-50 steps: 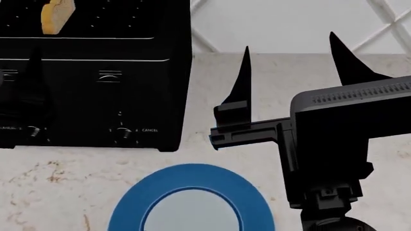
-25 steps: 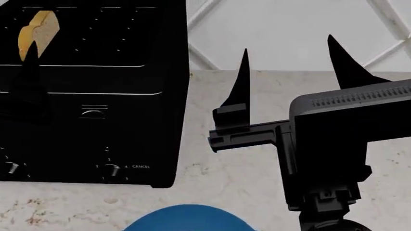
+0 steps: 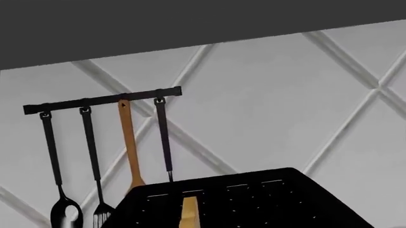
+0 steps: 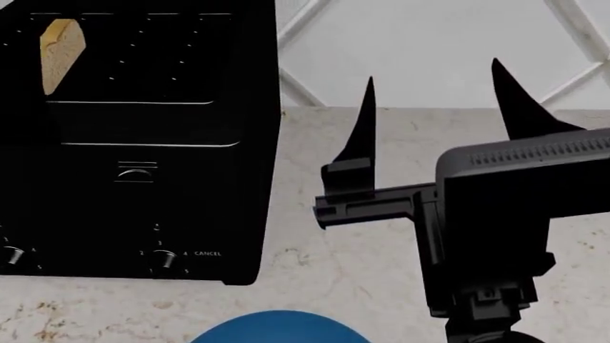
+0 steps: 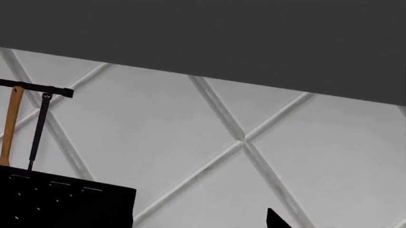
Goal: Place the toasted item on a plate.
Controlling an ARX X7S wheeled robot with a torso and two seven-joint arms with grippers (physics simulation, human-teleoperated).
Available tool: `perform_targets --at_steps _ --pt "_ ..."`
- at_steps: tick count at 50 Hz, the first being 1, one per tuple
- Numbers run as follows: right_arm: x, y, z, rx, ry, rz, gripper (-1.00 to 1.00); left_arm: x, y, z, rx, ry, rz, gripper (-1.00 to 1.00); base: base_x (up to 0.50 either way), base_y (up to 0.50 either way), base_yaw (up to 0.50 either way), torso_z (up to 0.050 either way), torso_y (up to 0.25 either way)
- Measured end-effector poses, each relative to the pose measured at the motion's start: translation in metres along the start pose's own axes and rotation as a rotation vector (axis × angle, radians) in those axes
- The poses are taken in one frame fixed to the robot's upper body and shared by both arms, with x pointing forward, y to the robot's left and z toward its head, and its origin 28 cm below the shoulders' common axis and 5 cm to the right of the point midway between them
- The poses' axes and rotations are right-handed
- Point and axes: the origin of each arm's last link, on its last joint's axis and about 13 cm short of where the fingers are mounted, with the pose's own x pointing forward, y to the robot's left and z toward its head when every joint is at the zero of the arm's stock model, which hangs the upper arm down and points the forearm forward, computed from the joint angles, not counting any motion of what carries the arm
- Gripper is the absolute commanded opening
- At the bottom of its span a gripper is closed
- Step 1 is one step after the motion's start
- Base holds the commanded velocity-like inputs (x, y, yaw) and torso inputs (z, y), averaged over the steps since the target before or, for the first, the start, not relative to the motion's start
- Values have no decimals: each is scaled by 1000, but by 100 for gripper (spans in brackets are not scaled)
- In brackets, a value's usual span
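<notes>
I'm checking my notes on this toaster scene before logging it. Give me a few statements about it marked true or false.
1. The toast sits in a slot of the black toaster. True.
2. The right gripper holds the toast. False: it is open and empty, beside the toaster.
3. The plate already carries the toast. False: only its blue rim shows, with nothing on the visible part.
4. Utensils hang on a wall rail behind the toaster. True.

The counter (image 4: pixel 401 143) is pale stone with faint brown veins and reaches back to a white tiled wall. On it stands a black toaster (image 4: pixel 143 179) at the left, and the plate (image 4: pixel 276 327) (only its blue rim shows) lies just in front.
</notes>
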Motion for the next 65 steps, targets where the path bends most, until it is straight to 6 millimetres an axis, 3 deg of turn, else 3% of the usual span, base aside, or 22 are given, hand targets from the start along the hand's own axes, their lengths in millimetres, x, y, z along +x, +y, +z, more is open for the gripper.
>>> perform_targets --at_steps 35,51,65 --pt "-3 2 -6 19 11 8 100 28 19 82 -87 272 -67 100 0 0 0 0 0" --pt "-3 3 -7 25 12 9 100 37 25 81 -88 391 -56 100 0 0 0 0 0" --pt "-4 3 -8 27 13 8 100 56 26 58 -106 456 -66 100 0 0 0 0 0"
